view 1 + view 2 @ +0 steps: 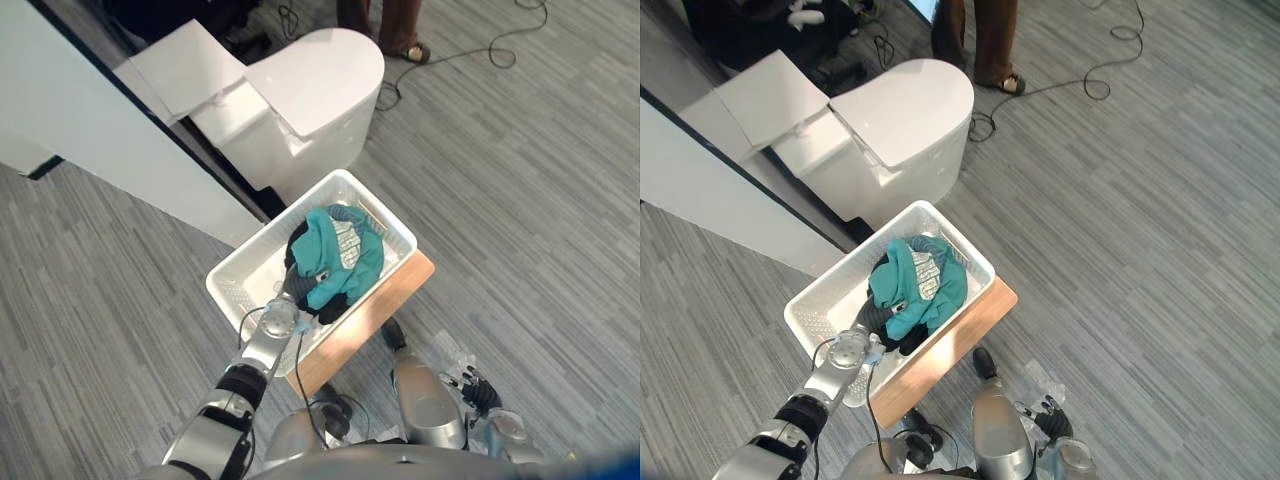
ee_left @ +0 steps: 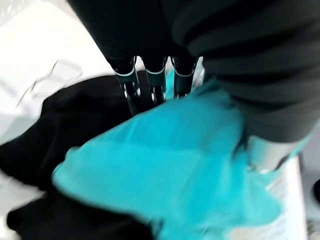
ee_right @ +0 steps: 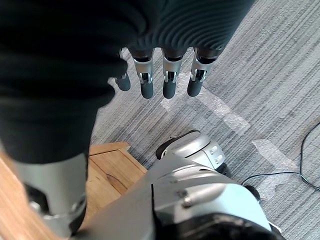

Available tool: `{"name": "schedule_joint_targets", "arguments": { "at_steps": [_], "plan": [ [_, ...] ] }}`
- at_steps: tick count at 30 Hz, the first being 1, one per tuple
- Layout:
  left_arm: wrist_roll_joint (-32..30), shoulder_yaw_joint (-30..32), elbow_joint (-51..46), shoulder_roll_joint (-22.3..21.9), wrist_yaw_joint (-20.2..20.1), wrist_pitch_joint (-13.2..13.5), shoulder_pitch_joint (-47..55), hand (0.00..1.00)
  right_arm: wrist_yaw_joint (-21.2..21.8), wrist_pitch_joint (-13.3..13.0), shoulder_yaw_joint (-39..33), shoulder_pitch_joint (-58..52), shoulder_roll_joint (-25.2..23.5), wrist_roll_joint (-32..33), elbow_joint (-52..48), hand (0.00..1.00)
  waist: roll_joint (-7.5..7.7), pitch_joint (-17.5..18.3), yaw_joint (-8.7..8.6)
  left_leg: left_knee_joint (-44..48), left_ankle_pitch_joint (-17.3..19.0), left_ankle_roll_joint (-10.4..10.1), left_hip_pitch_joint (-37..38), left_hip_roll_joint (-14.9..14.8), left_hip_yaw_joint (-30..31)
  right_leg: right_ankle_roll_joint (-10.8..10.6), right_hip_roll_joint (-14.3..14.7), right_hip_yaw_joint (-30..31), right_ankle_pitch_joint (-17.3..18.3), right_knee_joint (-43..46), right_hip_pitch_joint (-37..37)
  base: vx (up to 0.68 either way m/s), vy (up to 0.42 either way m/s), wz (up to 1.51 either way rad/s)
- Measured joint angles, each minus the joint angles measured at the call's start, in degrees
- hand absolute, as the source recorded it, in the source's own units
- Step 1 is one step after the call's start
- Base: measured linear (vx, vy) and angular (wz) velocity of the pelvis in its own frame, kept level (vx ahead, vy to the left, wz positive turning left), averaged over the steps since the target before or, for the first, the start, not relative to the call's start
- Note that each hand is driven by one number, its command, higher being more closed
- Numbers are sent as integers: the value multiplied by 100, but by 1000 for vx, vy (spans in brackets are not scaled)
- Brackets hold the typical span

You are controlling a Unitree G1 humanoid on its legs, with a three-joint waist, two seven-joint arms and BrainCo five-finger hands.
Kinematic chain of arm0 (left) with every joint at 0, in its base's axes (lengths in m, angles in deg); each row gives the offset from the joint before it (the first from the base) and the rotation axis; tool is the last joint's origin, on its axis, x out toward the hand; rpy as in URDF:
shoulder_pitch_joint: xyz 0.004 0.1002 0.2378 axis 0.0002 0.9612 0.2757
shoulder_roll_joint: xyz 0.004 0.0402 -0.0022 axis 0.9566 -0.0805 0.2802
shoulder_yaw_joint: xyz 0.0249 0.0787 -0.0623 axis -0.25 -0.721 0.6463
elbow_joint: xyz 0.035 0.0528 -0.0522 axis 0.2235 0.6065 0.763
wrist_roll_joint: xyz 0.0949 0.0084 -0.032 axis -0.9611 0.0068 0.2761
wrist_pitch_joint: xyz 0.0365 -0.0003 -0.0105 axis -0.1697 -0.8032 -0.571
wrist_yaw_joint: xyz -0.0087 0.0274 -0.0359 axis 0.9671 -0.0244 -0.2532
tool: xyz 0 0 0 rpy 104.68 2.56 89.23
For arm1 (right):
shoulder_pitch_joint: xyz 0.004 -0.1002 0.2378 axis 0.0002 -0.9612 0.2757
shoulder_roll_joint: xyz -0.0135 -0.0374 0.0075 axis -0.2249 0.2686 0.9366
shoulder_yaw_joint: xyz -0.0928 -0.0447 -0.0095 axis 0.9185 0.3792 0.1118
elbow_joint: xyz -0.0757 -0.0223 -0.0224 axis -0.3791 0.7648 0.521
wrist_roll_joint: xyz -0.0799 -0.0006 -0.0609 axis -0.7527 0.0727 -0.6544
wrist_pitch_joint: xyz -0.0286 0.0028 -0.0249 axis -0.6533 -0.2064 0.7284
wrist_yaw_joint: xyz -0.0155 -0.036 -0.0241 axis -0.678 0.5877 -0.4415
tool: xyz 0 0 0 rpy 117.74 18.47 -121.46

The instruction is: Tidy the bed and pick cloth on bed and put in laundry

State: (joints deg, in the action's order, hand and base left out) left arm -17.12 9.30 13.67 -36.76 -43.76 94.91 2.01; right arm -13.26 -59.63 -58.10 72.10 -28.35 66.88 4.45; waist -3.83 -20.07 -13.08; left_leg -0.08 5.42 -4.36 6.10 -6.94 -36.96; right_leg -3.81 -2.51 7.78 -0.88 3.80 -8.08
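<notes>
A white panel (image 1: 120,150) is slanting across the grey striped floor (image 1: 530,200) at the far left. Next to it, the left hand (image 2: 165,30) is reaching down into the white laundry basket (image 1: 255,280) and touching the teal cloth (image 1: 345,262). Whether it is grasping the cloth or has released it, I cannot tell, since the cloth is covering it. The teal cloth is lying heaped in the basket over a black cloth (image 2: 75,125). The basket is sitting on a small wooden table (image 1: 370,315), with a white rounded unit (image 1: 310,90) just behind it. A person's legs (image 1: 395,25) are standing beyond that. Further right, the right hand (image 3: 169,75) is hanging low over the floor, relaxed and holding nothing.
</notes>
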Motion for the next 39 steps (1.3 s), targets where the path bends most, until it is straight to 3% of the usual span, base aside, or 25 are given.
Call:
{"name": "schedule_joint_targets", "arguments": {
  "at_steps": [5,10,13,16,22,26,31,36,39],
  "plan": [
    [410,24,-884,181,-37,163,357,0,-23,40,-59,-136,68,-75,199,0,-160,401,5,-212,-81,-5,168,30,299,0,-28,-263,1,-212,330,32,-8,25],
    [950,273,-1948,344,-349,169,472,0,-30,75,-60,-394,62,-183,198,0,-148,797,80,-389,-121,-25,364,42,509,1,-40,-538,1,-394,663,38,3,26],
    [1375,303,-2428,414,-592,42,538,0,-40,128,-61,-482,59,-200,201,0,-132,1005,169,-408,-121,-24,408,43,592,3,-44,-645,2,-404,748,17,1,16],
    [1815,346,-2889,410,-887,-364,804,0,-40,193,-61,-564,42,-350,197,0,-100,1171,276,-493,-122,-26,562,51,639,24,-52,-793,18,-491,977,-17,3,14],
    [2001,401,-3525,408,-929,-643,1474,0,-41,218,-59,-655,-17,-648,197,0,53,1347,497,-514,-157,-22,554,56,927,64,-85,-1082,106,-496,1072,-22,-23,20],
    [1763,689,-3792,386,-493,-627,2000,0,-19,277,-80,-665,-12,-855,201,0,99,1397,697,-545,-229,-9,486,95,1147,59,-148,-1332,183,-496,1106,-36,-16,31],
    [1791,1733,-3697,371,333,-629,2616,0,89,410,-144,-663,-2,-1009,364,0,164,1539,966,-547,-271,2,418,100,1624,57,-180,-1785,295,-527,1271,-15,-29,48],
    [2202,2984,-2307,190,1096,-582,2947,0,329,591,-146,-639,-16,-1142,456,0,309,1726,1260,-548,-327,21,288,142,2079,36,-237,-2224,335,-667,1469,26,-20,46],
    [2408,3260,-1597,122,1162,-501,3137,0,412,614,-147,-620,-37,-1160,497,0,348,1739,1371,-548,-329,25,275,179,2194,18,-265,-2348,346,-730,1568,14,0,27]
  ]
}}
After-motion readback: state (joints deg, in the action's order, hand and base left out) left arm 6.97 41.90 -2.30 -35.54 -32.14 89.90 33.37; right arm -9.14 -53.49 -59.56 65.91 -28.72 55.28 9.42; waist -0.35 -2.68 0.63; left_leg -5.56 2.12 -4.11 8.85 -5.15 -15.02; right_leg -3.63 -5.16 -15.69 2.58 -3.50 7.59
